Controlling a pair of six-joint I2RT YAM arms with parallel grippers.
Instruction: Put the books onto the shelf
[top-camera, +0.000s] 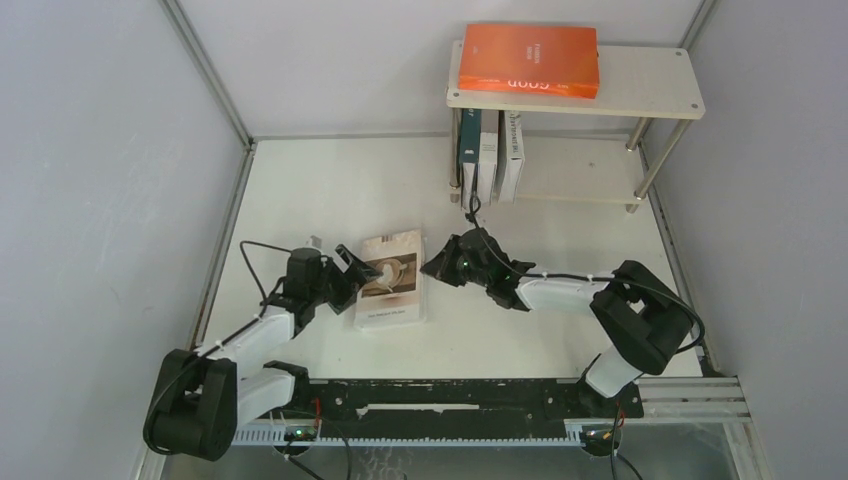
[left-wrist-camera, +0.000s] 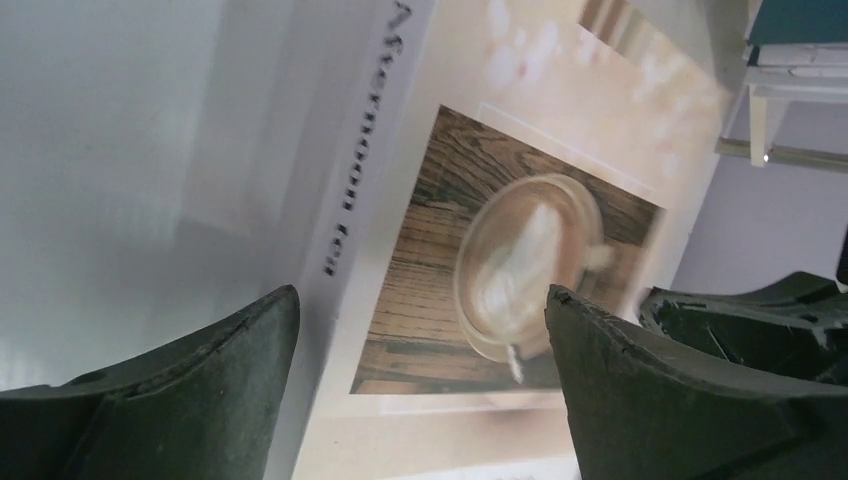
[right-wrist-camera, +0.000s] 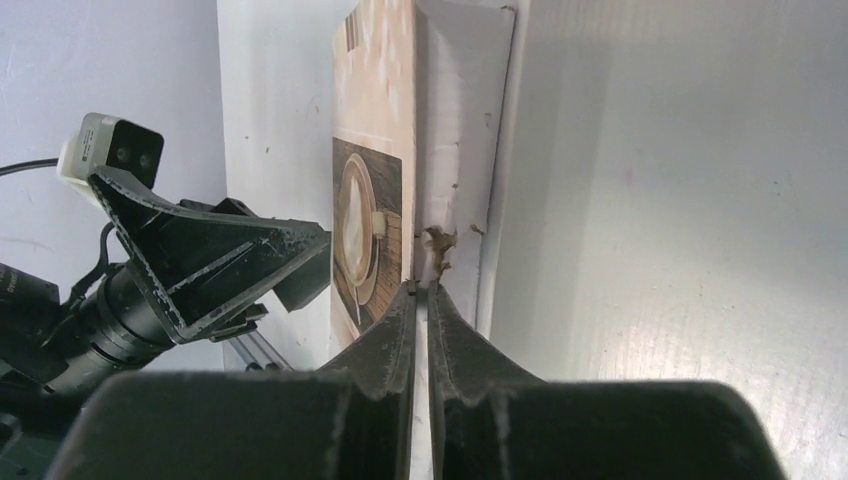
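The orange book (top-camera: 528, 58) and three others (top-camera: 491, 150) are sitting on the shelf (top-camera: 650, 85), while the coffee-cup book (top-camera: 390, 278) is lying on the bench (top-camera: 520, 330) between the wide-spread left claw (top-camera: 350, 275) and the almost pinched-together right claw (top-camera: 432, 268).

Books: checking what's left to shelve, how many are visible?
5. Orange book flat on the shelf's top board; dark teal book, middle white book and right white book upright on its lower board; coffee-cup book flat on the table.
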